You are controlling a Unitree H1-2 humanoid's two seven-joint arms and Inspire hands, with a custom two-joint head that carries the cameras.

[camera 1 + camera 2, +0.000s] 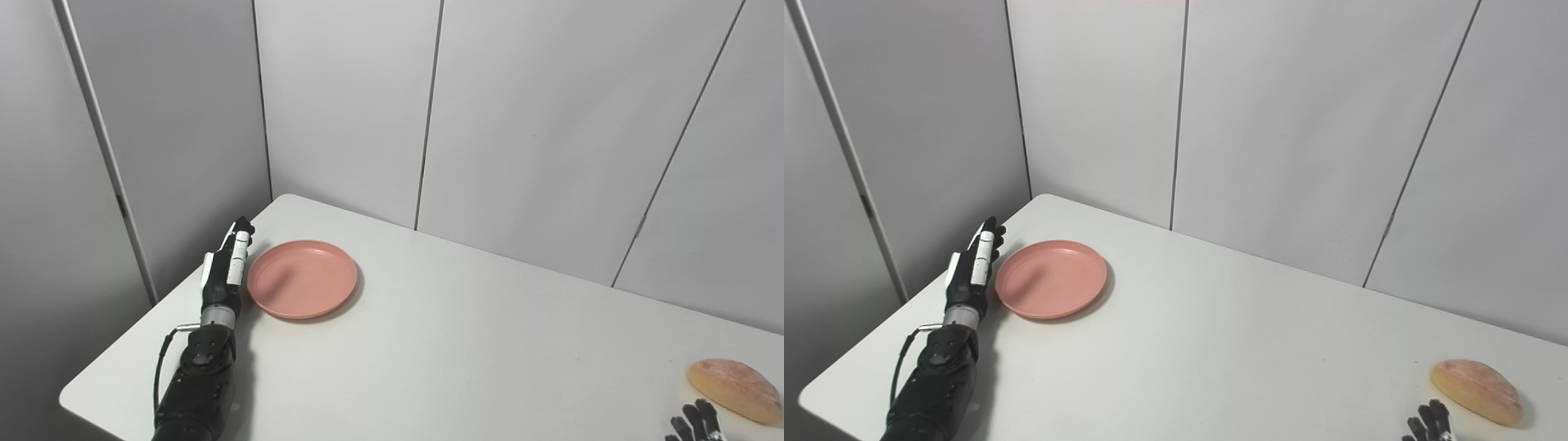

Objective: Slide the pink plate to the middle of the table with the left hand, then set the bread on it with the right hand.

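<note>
Right hand (695,425) cut off by bottom edge; only fingers (1427,422) show, state unclear.

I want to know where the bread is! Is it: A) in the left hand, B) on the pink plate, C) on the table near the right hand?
C: the bread lies on the table by the right hand, far from the empty pink plate.
</note>
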